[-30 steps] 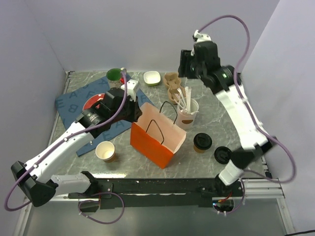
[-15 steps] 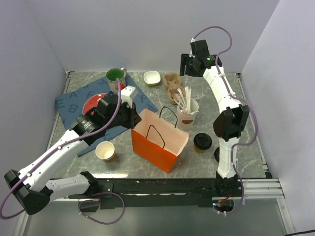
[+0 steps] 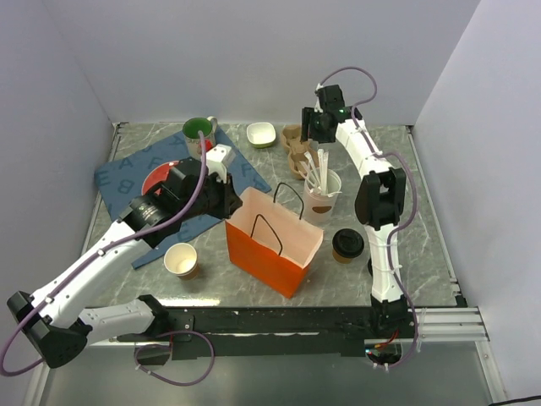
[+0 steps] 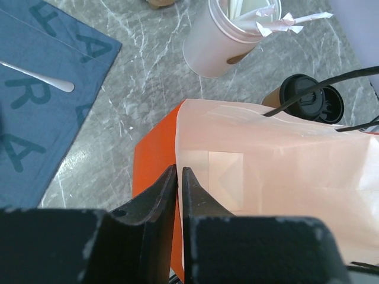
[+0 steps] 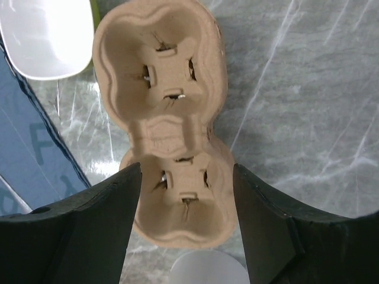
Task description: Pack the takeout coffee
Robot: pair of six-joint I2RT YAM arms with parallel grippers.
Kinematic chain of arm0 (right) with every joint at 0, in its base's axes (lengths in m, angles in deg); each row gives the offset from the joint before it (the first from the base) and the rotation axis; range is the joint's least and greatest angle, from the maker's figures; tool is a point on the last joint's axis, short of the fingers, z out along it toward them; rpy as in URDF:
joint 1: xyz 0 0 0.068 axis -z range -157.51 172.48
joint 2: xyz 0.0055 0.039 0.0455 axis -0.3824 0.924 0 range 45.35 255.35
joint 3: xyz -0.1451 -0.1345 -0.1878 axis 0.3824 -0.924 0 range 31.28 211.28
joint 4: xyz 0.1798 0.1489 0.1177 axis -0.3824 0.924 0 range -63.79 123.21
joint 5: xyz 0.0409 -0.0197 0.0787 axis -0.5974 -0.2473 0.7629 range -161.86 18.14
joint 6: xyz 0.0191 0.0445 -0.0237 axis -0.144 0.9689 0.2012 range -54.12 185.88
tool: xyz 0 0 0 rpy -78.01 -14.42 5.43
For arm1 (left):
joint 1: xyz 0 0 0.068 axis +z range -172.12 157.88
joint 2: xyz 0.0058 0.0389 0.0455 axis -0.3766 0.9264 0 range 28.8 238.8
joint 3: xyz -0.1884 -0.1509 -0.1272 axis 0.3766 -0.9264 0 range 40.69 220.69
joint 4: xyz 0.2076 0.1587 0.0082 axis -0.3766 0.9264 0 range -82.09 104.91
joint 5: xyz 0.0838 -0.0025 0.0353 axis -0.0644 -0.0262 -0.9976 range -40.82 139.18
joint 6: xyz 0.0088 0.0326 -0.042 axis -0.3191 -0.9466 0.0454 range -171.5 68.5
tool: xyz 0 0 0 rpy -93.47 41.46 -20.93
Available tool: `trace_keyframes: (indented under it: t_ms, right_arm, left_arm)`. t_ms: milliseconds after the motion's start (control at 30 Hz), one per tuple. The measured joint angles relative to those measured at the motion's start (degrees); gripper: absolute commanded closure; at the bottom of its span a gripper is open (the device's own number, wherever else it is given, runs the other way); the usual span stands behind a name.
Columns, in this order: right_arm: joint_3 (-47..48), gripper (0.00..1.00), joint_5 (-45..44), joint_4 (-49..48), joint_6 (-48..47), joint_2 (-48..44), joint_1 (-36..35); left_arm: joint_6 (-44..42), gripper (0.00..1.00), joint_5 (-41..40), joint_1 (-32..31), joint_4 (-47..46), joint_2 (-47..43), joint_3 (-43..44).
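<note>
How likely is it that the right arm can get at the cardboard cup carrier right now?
Probably yes. The right gripper hangs open directly above the cardboard cup carrier, with a finger on each side of one of its pockets, and nothing lies between them.

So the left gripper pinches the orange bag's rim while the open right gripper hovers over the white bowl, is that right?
Not quite: the right wrist view shows the right gripper over the cardboard cup carrier, not the white bowl.
</note>
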Motion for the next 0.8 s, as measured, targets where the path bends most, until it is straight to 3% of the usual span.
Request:
trace_keyframes:
  t_ms: [433,800]
  right_arm:
    - [-1.16,0.33,1.7,-8.39,-0.33,2.51,-2.89]
    - [-3.17,0.3,-4.02,-9.94,-2.14,3.72,-4.79]
  left_arm:
    - [1.4,0.85,0.02,0.0,0.35,-2.97,-0.13]
    - [1.33,0.86,-0.46,0.0,1.03,-2.97,-0.07]
